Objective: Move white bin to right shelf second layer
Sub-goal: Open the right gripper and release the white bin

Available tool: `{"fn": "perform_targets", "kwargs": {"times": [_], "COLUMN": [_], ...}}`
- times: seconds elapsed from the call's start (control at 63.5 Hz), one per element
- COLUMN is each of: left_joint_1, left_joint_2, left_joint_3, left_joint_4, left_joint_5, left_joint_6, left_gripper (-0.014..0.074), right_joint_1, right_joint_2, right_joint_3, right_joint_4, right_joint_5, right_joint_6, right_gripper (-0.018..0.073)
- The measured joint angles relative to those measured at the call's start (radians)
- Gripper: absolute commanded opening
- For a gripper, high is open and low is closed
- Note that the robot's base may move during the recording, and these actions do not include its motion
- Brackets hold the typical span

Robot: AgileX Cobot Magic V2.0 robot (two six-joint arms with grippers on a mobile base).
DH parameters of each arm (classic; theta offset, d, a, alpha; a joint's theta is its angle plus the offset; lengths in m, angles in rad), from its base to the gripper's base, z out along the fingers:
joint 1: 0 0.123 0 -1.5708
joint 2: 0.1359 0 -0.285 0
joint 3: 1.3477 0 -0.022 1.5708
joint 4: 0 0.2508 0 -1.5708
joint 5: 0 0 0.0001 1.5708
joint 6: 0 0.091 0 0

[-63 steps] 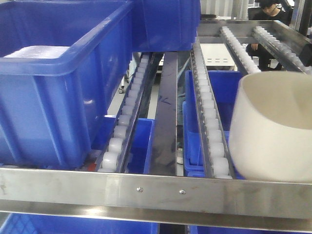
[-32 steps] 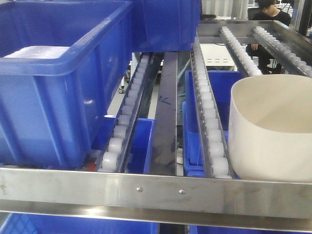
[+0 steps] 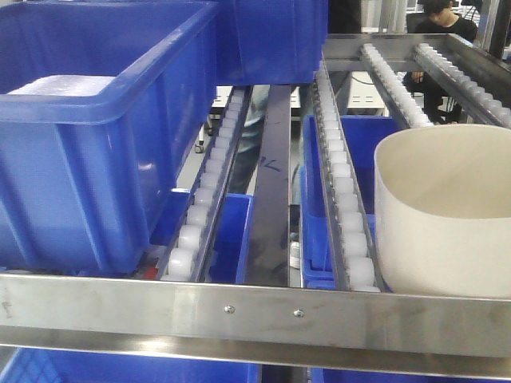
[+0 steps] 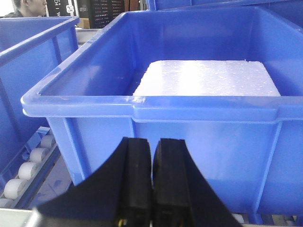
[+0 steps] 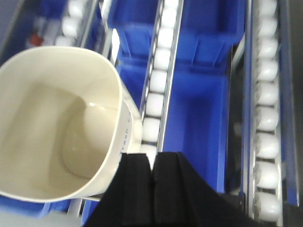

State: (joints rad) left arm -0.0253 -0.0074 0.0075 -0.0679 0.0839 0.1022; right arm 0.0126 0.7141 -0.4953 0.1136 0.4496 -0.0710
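Observation:
The white bin (image 3: 447, 215) stands upright on the roller rails of the right shelf level (image 3: 343, 199), just behind the flat steel front lip (image 3: 255, 315). In the right wrist view the bin (image 5: 52, 132) is seen from above, empty, resting on a roller rail (image 5: 156, 80). My right gripper (image 5: 152, 165) is shut and empty, its left finger just beside the bin's rim. My left gripper (image 4: 152, 146) is shut and empty, in front of a blue crate (image 4: 189, 118).
A large blue crate (image 3: 88, 159) holding a white foam slab (image 4: 208, 78) sits on the left rails, another blue crate (image 3: 271, 40) behind it. More blue crates (image 5: 199, 109) lie on the level below. A person (image 3: 435, 24) sits beyond the rack.
The white bin has come down from a raised, tilted pose and now stands level on the rollers.

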Motion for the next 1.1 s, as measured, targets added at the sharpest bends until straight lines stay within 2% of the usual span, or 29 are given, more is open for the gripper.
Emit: {"fn": "perform_targets", "kwargs": {"times": [0.236,0.63,0.772,0.882,1.103], "left_joint_1": [0.0,0.0,0.0,0.0,0.0], "left_joint_2": [0.0,0.0,0.0,0.0,0.0], "left_joint_3": [0.0,0.0,0.0,0.0,0.0], "left_joint_4": [0.0,0.0,0.0,0.0,0.0], "left_joint_5": [0.0,0.0,0.0,0.0,0.0], "left_joint_6": [0.0,0.0,0.0,0.0,0.0], "left_gripper": [0.0085,0.0085,0.0085,0.0085,0.0085], "right_joint_1": [0.0,0.0,0.0,-0.001,-0.003], "right_joint_2": [-0.144,-0.149,-0.18,-0.263,-0.524], "right_joint_3": [0.074,0.076,0.108,0.162,0.31], "right_joint_4": [0.006,0.007,0.007,0.008,0.01], "right_joint_5": [-0.074,-0.085,-0.209,-0.277,-0.259], "right_joint_6": [-0.006,-0.006,-0.006,-0.006,-0.007], "right_gripper": [0.0056,0.0056,0.0056,0.0056,0.0056]}}
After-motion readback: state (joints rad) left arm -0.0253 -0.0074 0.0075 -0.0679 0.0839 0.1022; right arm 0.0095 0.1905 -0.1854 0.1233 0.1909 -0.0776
